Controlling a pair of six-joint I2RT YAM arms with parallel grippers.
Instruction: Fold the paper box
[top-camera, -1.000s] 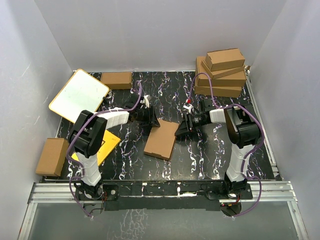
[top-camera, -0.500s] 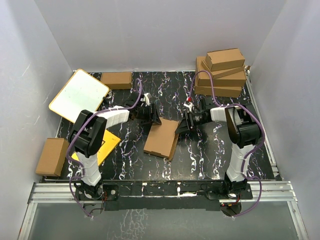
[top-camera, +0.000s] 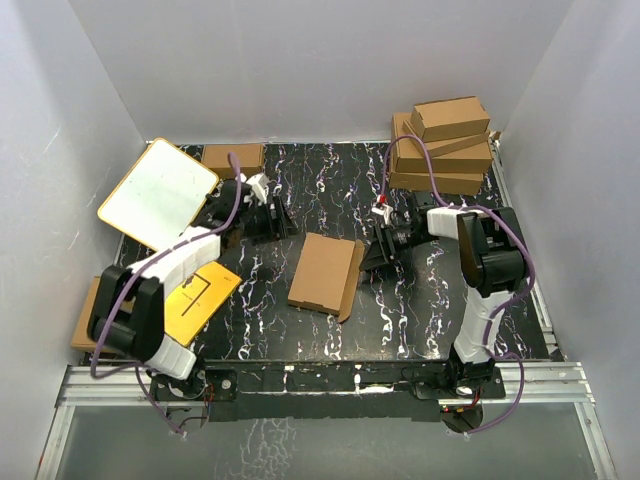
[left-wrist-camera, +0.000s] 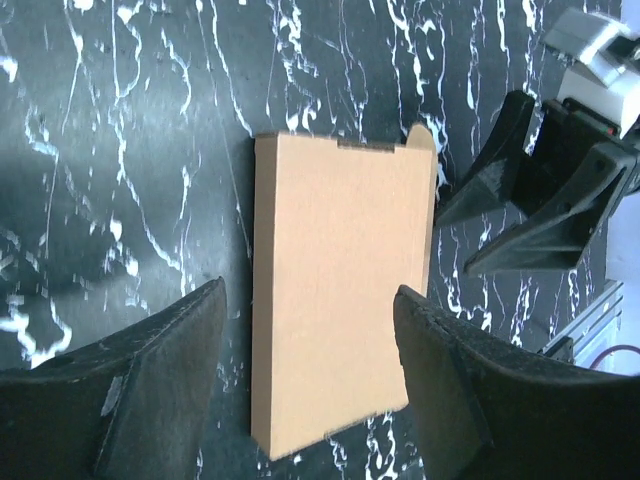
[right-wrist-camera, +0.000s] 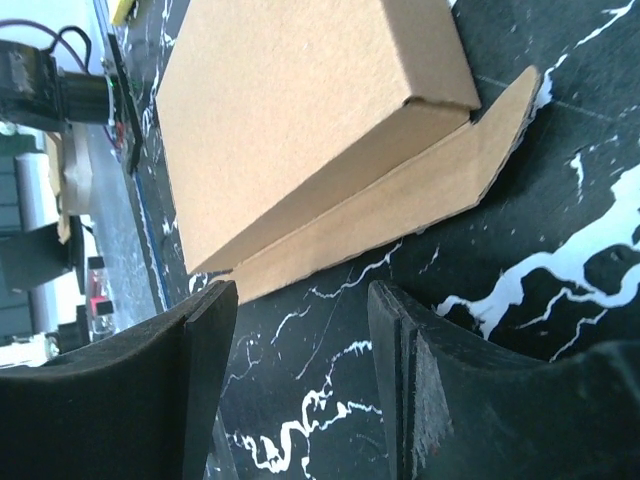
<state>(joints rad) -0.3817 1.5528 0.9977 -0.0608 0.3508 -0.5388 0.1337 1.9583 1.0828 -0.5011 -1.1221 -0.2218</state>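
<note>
The paper box (top-camera: 324, 273) is a thin brown cardboard mailer lying flat in the middle of the black marbled table. It also shows in the left wrist view (left-wrist-camera: 335, 290) and the right wrist view (right-wrist-camera: 290, 120), where one long flap (right-wrist-camera: 400, 210) stands loose along its side. My left gripper (top-camera: 272, 217) is open and empty, off to the box's upper left and apart from it. My right gripper (top-camera: 372, 262) is open and empty, just beside the box's right edge with the loose flap in front of its fingers (right-wrist-camera: 205, 380).
A white board with an orange rim (top-camera: 158, 191) leans at the back left. A yellow card (top-camera: 196, 292) lies under the left arm. Folded boxes are stacked at the back right (top-camera: 443, 146), one lies at the back (top-camera: 232, 159), one at the left edge (top-camera: 90, 314).
My left gripper has let go of the box and pulled back to the upper left. The box has stayed on the table. My right gripper stayed at its right edge.
</note>
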